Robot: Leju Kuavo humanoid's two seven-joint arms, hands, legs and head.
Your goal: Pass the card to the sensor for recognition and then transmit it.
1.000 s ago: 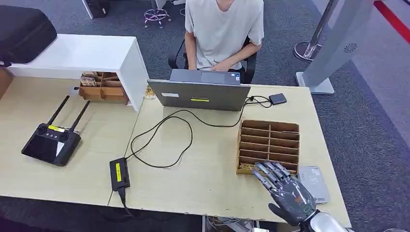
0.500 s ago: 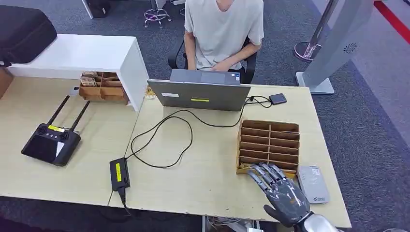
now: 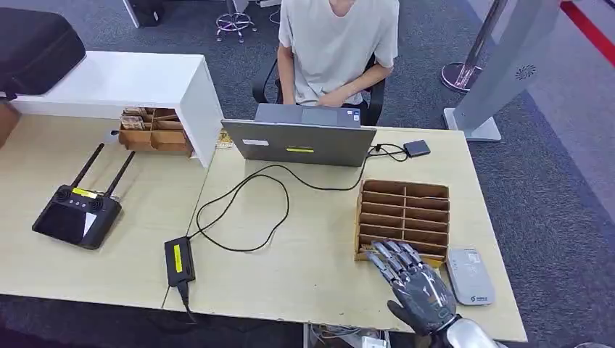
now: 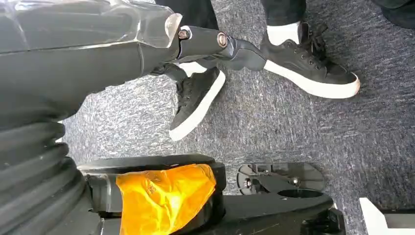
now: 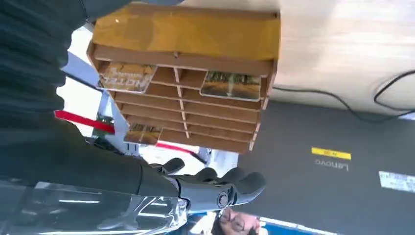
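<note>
Now, rack (image 3: 403, 206): set on the table (image 3: 304, 246) at the right side, within short reach of the right arm; slots open upward, so a card can likely be lifted straight out.
Cards (image 5: 230, 85): lying in the slots of the rack, two in the row nearest the hand and one further along, seen in the right wrist view; none taken out yet.
Sensor (image 3: 470, 275): flat on the table just beside the rack's near right corner, face up; probably placed there so that a picked card needs only a short sideways carry.
Laptop (image 3: 301, 143): beyond the rack, back turned to the robot, facing a seated person (image 3: 337, 43); likely the one to receive the card after reading.
Right hand (image 3: 413, 279): low over the table edge, palm down, fingers (image 5: 230, 188) stretched forward and a little apart, tips over the rack's near row; holding nothing; contact with the rack or a card not clear from these views.
Left hand (image 4: 205, 41): hanging at the side above the floor (image 4: 293, 127); nothing seen in it; how far spread, cannot tell.
Step in hand: by the look of it, reaching for a card in the nearest row; pinch not yet made.
</note>
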